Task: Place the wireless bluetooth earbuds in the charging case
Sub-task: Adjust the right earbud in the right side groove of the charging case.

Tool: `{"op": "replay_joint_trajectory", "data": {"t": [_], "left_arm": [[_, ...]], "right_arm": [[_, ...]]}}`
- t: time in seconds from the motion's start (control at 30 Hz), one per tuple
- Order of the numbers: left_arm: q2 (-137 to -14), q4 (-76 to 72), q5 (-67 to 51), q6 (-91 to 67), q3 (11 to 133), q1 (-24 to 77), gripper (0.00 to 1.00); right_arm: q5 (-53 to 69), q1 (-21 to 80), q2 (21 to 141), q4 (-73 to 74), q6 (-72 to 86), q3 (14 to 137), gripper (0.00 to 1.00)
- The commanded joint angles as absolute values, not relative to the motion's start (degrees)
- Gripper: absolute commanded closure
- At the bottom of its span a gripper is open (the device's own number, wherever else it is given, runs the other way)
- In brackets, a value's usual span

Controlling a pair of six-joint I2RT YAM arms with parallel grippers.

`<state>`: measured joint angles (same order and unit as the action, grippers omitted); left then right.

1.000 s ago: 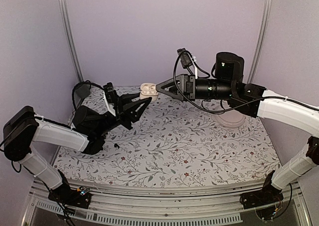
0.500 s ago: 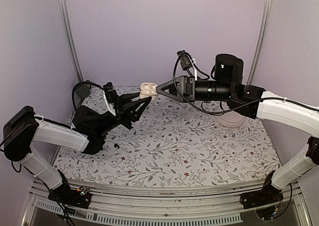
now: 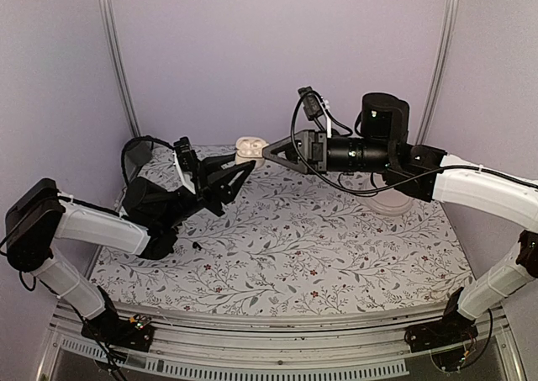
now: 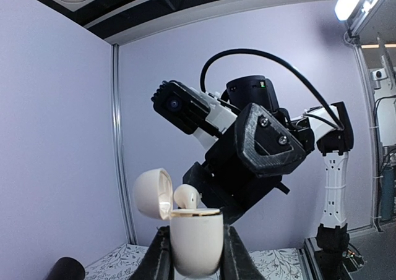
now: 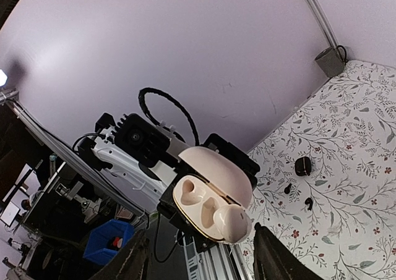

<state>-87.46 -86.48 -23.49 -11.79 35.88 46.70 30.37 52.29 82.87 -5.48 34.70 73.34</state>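
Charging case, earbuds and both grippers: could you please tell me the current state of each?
Charging case: lid open, held up off the table, an earbud showing inside.
Earbuds: at least one sitting in the open case.
Left gripper: shut on the charging case.
Right gripper: open, holding nothing.

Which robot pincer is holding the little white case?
The left pincer, shut around the open cream case; the right pincer only stands open nearby.
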Motion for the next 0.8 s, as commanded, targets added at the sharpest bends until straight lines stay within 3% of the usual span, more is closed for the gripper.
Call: {"op": "replay_joint_trajectory", "data": {"t": [0.0,0.77], "left_arm": [[-87.8,-87.9,-23.1,-10.9,37.5,46.2,1.00],[-87.3,-86.7,-23.1,-10.8,37.3,46.3,1.00]], "right_arm": [[28.0,53.0,81.1,-4.4,33.0,73.7,0.43],[16.8,53.8,79.2,0.9,30.1,75.3,0.43]]}}
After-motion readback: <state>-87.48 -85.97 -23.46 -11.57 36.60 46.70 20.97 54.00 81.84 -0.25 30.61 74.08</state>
